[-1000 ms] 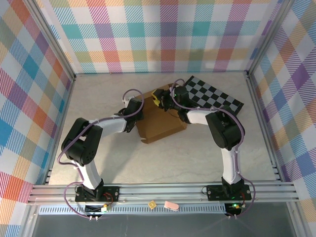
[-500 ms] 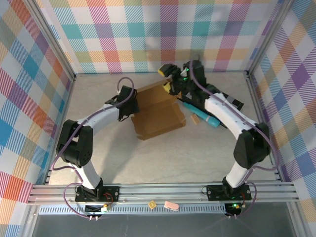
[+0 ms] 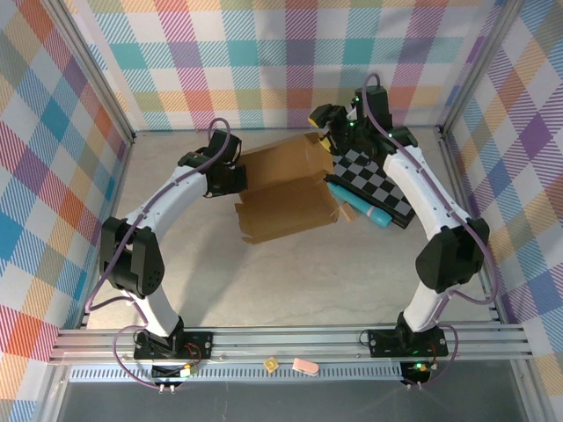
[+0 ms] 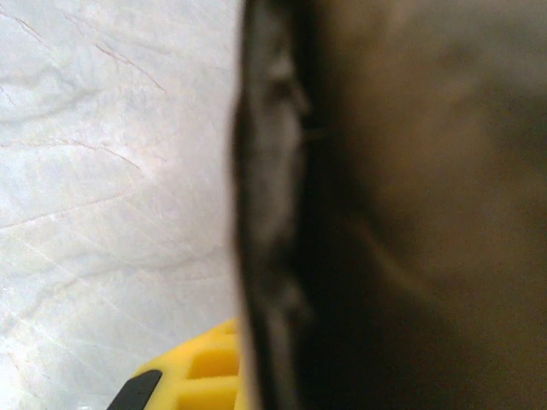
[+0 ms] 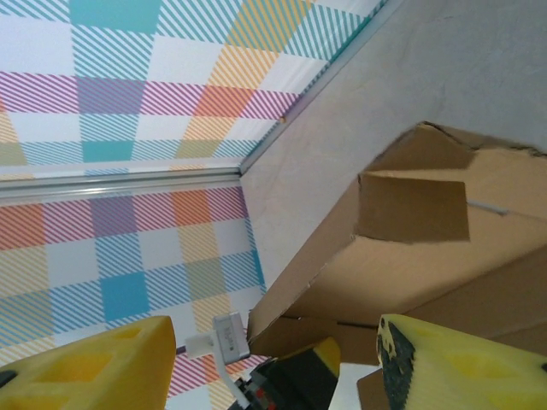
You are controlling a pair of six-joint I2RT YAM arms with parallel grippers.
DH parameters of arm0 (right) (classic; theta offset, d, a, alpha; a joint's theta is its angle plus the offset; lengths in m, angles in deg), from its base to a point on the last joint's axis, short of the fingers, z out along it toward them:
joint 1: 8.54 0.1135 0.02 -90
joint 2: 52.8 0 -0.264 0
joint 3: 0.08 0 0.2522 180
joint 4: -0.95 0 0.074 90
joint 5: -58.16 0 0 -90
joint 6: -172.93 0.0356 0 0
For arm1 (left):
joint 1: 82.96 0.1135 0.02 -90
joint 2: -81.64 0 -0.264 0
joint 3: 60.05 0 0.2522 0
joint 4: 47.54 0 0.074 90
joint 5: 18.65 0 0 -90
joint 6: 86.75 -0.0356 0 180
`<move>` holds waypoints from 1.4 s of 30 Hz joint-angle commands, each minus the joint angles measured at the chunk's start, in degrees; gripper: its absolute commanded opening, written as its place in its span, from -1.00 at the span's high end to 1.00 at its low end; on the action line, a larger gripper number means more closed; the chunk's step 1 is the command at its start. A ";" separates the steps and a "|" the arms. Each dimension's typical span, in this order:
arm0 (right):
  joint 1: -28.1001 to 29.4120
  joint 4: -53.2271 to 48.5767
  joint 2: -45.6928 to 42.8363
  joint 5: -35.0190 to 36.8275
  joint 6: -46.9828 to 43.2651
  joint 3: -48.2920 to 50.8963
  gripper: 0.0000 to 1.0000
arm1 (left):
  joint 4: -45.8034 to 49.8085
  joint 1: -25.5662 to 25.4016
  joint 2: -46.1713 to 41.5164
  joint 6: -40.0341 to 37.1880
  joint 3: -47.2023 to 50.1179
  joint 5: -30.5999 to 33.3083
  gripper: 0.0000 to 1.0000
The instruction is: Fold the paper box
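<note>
Mid-fold, we note the plain brown cardboard paper box [image 3: 286, 209] at back centre of the pale marbled table [image 3: 264, 281], left gripper [image 3: 227, 176] pinched shut on its left edge, right gripper [image 3: 327, 119] spread and empty beside the raised rear flap [image 3: 281, 158]; next, we judge, the right one must press that flap over.

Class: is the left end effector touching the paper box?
Touching. Left wrist view: the paper box edge runs down against the yellow finger of the shut left end effector.
</note>
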 commanded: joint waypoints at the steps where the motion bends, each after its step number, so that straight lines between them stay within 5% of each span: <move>1: -0.44 -5.69 3.14 -1.70 -4.39 -3.60 -0.27 | 5.40 0.49 -2.30 -1.13 -1.74 -2.55 1.00; 6: -0.38 -8.12 0.46 1.71 -5.93 -0.50 -0.27 | 6.55 0.49 -2.90 -1.09 -2.13 -2.38 1.00; 17: -0.30 2.98 -10.89 1.36 -6.72 26.00 0.02 | 6.83 0.56 -2.99 -1.49 -3.33 -3.00 1.00; 42: -0.91 2.89 -2.33 4.30 -17.27 21.89 0.01 | 6.91 0.49 -3.04 -3.07 -4.62 -4.74 1.00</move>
